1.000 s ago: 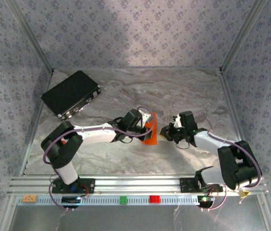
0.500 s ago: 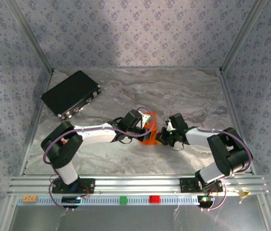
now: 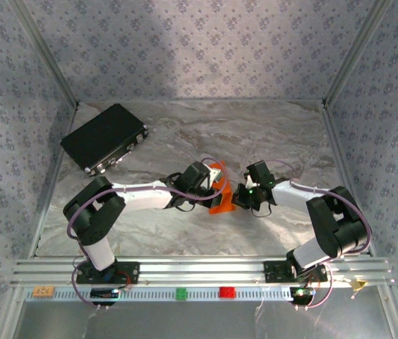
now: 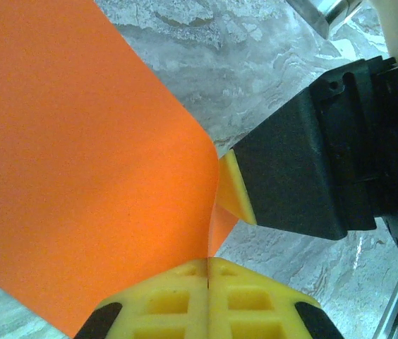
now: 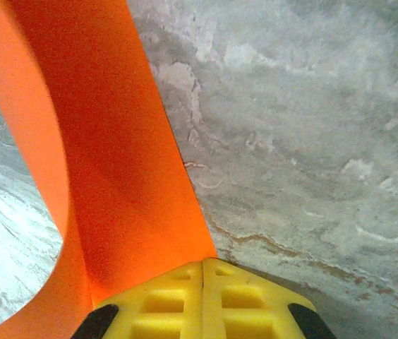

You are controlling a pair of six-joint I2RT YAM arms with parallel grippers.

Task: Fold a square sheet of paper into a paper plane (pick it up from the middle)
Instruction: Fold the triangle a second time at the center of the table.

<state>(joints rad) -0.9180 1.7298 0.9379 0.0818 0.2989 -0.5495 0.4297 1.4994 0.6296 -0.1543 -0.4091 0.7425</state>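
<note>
The square sheet of paper (image 3: 220, 200) is bright orange and hangs bent between my two grippers near the middle of the table; it is a curved sheet, not a dart shape. My left gripper (image 3: 213, 189) is shut on it: in the left wrist view the yellow pads (image 4: 178, 296) meet with the sheet (image 4: 79, 155) running into their seam. My right gripper (image 3: 237, 198) is shut on the sheet's other side. From the right wrist the sheet (image 5: 107, 162) curves up and left out of the closed pads (image 5: 234, 304). The right gripper's black finger (image 4: 298, 169) presses against the sheet in the left wrist view.
A black rectangular case (image 3: 104, 138) lies at the back left. A red block (image 3: 226, 292) and a green block (image 3: 181, 293) sit on the front rail (image 3: 199, 272). Patterned walls close in the marble table (image 3: 269, 134) on three sides.
My right gripper has come down at the sheet's right side and now pinches it. The left gripper has hardly moved and keeps its hold.
</note>
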